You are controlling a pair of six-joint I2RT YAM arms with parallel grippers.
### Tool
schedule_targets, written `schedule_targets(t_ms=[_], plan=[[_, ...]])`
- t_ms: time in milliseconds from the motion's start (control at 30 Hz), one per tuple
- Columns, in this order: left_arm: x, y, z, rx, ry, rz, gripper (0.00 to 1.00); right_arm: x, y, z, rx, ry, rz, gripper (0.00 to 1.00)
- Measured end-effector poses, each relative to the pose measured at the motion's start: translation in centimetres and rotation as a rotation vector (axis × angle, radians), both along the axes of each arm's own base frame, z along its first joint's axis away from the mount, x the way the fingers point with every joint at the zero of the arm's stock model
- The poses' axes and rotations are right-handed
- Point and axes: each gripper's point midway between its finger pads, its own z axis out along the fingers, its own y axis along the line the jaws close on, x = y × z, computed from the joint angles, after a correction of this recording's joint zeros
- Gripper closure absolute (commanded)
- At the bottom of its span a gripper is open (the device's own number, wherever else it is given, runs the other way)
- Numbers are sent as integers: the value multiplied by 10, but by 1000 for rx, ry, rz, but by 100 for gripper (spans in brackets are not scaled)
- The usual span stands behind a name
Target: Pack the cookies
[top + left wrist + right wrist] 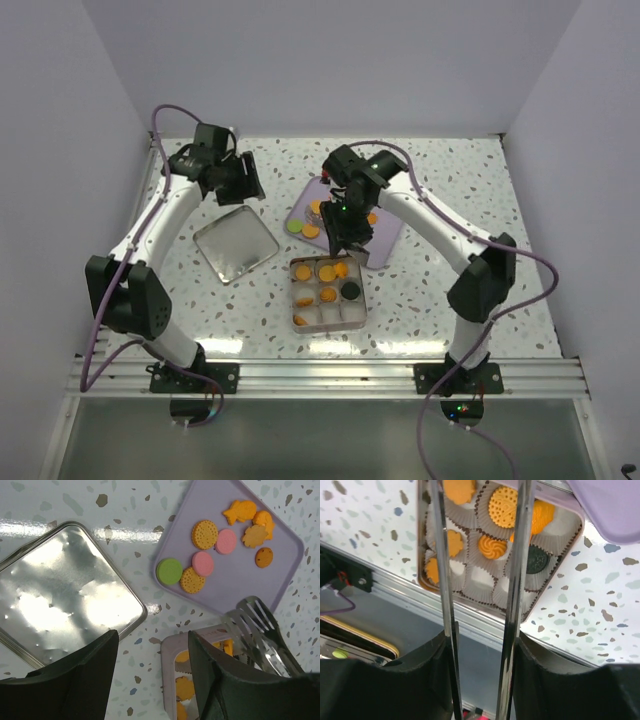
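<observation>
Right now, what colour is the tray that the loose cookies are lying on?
Pale lilac, plain with no pattern: the tray shows best in the left wrist view.

I see left arm [165, 225] arched up, elbow out, wrist turned inward. Left gripper [243, 180] hangs above table, jaws apart, nothing between fingers [90, 680]. Right arm [440, 225] reaches forward and inward, wrist pitched down. Right gripper [347, 222] clamped on tongs [441, 555], blades apart.
</observation>
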Motion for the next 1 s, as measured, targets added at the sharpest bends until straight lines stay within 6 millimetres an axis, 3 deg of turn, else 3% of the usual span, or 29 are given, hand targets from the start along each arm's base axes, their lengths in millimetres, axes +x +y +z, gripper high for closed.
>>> schedule_targets(t_ms=[200,333,600,1000], plan=[[-6,-3,8,-24,-15,-20,37,17,2,-61,-92,147,0,54],[-16,-4,10,-41,-19,-30,37,24,-3,-80,-121,200,-20,54],[-32,-2,-7,-57,21,-38,37,51,18,-79,-79,156,-19,53],[-36,1,-16,-73,33,-49,38,58,22,-95,-98,178,-23,53]])
